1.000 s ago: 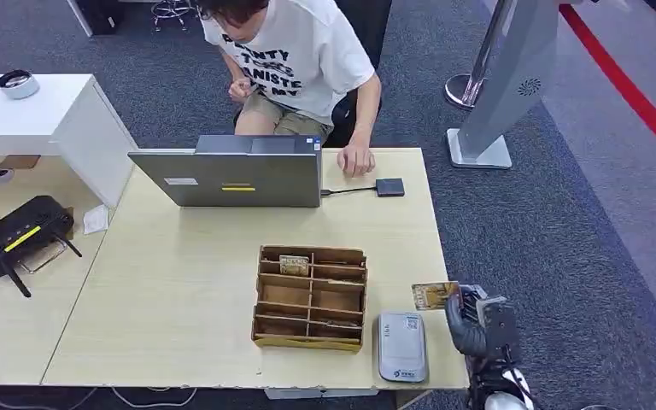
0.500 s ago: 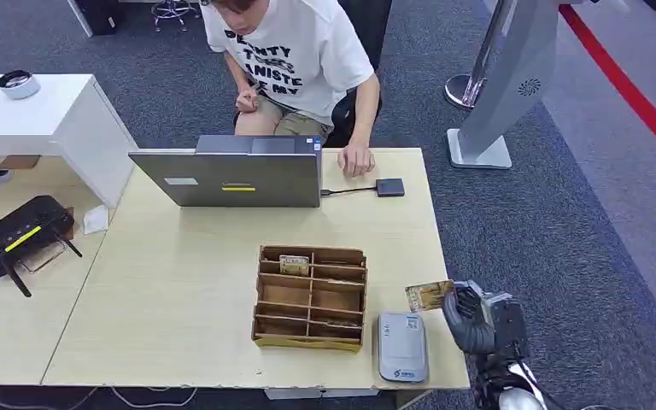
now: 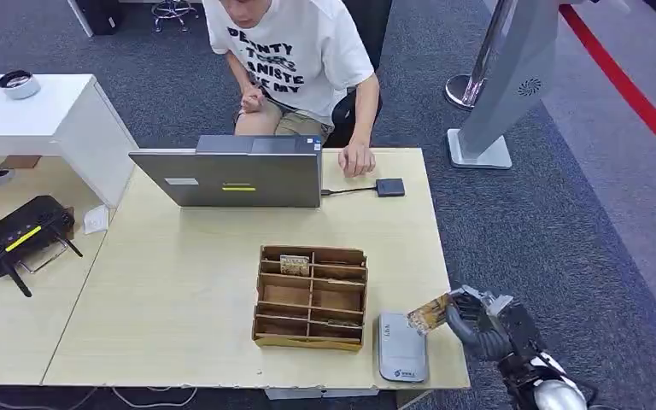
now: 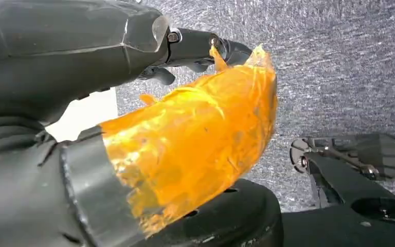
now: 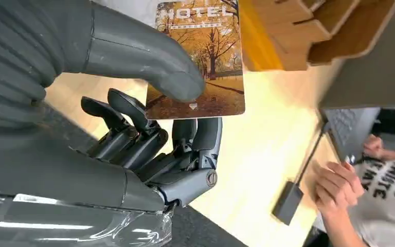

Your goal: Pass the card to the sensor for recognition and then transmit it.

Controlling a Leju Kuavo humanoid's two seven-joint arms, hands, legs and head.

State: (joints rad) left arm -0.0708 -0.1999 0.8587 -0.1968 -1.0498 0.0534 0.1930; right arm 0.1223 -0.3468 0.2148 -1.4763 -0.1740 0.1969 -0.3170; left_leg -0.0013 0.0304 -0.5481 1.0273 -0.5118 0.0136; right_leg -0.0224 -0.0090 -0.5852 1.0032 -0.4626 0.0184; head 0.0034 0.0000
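My right hand (image 3: 477,326) hangs off the table's right front corner and pinches a hotel card (image 3: 428,314) with an autumn-tree picture. The card is tilted and its free end reaches over the far right corner of the grey card sensor (image 3: 401,346), which lies flat at the table's front edge. From the right wrist camera, the thumb (image 5: 144,56) presses the card (image 5: 200,62) against the fingers (image 5: 133,128). My left hand (image 4: 133,103), its thumb wrapped in orange tape, hangs over the grey carpet holding nothing, fingers apart.
A wooden slotted organiser (image 3: 311,297) with a card in a far slot stands just left of the sensor. Behind it are a laptop (image 3: 231,178) and a small black box (image 3: 389,187) on a cable. A seated person (image 3: 295,60) rests a hand (image 3: 357,160) on the table's far edge.
My right hand has moved a little with the card, which now tilts down over the sensor's corner. The person has shifted slightly.
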